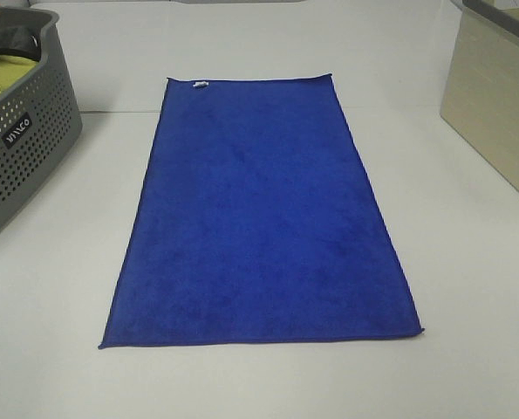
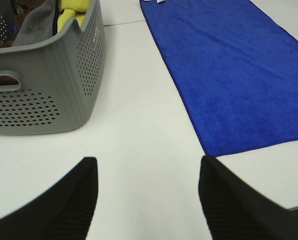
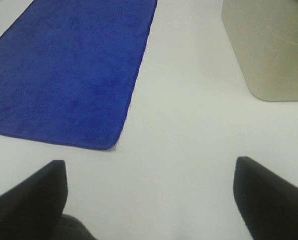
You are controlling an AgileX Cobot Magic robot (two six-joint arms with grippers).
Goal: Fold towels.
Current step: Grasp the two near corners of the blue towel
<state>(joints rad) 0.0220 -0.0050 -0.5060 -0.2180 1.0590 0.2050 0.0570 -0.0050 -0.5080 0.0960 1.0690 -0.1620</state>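
The basket (image 1: pixel 23 148) is cut off by the left edge of the high view, its contents mostly hidden behind its wall. The beige bin (image 1: pixel 495 96) is cropped at the right. The tag (image 1: pixel 199 85) of the towel (image 1: pixel 259 227) is too small to be read.

Left end effector (image 2: pixel 147 161) spread; towel (image 2: pixel 229 70) flat; grey basket (image 2: pixel 53 100) nearby.

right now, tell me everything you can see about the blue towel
The blue towel is a royal-blue rectangle of soft, plush-looking cloth with stitched edges and a small white tag at its far short edge. It lies unfolded and flat, lengthwise on the white table, touching nothing else.
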